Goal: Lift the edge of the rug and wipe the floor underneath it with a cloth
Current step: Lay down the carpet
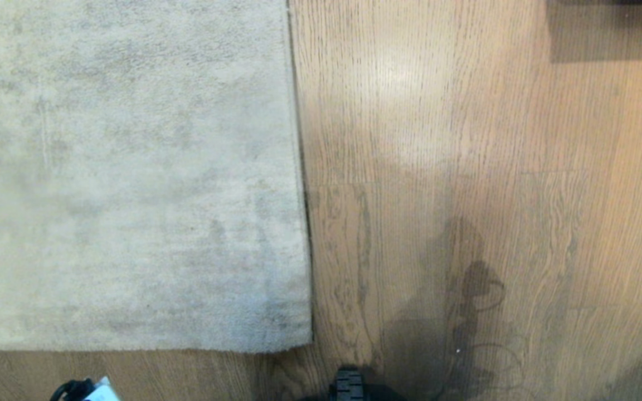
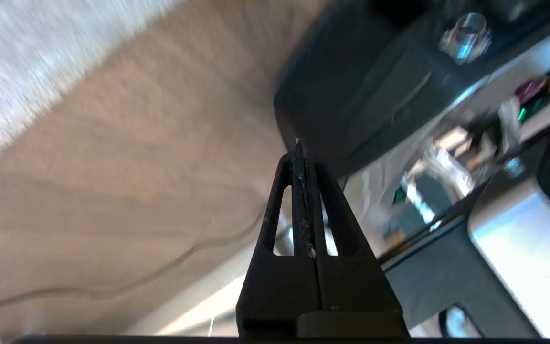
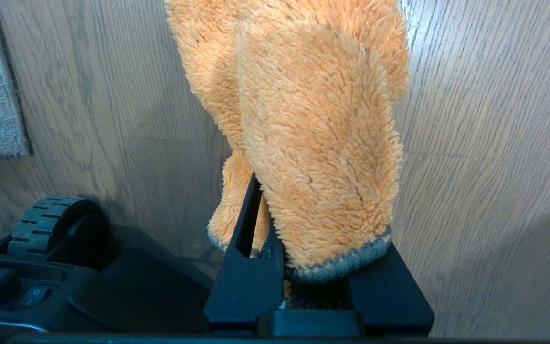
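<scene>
The floor is brown wood with dark wavy lines, and it shines a little where the light falls. A big pale grey rug covers the robot's left half of what it looks down on, lying flat. The rug edge is a thin straight line that runs away from the robot, from near its base out to the far side, with bare wood just beside it on the right. A second border runs across, close to the robot, and the two meet at a corner near the dark wheel of the base. The rug is not lifted yet. The cloth is a small fluffy orange-tan rag with a grey trim. The right gripper pinches it at one end, low on the robot's right, well apart from the rug. The left gripper has its two black fingers pressed tight together with nothing between them. It is over bare wood close to the robot's own base, and the rug shows a little way off from it. I think the left arm is nearer the rug, so it should do the lifting, but its fingers must spread first to slip around that thin border.
</scene>
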Tool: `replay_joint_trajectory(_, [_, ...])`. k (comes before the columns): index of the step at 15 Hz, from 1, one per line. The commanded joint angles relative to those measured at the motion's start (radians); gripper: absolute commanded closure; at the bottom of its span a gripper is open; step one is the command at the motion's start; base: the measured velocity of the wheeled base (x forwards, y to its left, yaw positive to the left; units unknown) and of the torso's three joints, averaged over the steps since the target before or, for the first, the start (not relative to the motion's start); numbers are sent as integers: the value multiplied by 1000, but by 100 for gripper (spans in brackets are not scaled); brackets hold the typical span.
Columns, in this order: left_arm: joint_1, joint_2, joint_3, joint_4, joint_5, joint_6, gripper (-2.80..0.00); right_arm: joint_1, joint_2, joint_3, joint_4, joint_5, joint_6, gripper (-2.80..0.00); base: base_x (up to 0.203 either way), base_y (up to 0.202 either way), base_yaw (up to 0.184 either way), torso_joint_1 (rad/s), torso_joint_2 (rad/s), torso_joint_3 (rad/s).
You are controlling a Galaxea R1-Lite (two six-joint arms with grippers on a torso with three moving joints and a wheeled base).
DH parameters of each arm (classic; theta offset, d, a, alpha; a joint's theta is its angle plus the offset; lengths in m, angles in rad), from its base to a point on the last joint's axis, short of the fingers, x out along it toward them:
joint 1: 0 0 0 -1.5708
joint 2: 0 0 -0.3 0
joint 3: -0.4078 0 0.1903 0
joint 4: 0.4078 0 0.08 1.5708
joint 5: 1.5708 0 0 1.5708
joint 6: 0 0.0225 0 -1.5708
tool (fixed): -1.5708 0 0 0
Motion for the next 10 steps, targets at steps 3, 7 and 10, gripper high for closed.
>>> replay_joint_trajectory(3, [2, 213, -14, -31, 5, 1, 0, 0, 1, 0, 0, 1, -2, 0, 0, 0, 0, 0, 0, 0])
replay_joint_trajectory(7, [1, 480, -19, -230, 50, 0, 0, 0, 1, 0, 0, 1, -1, 0, 0, 0, 0, 0, 0, 0])
replay_joint_trajectory(10, [0, 703, -50, -428, 72, 1, 0, 0, 1, 0, 0, 1, -1, 0, 0, 0, 0, 0, 0, 0])
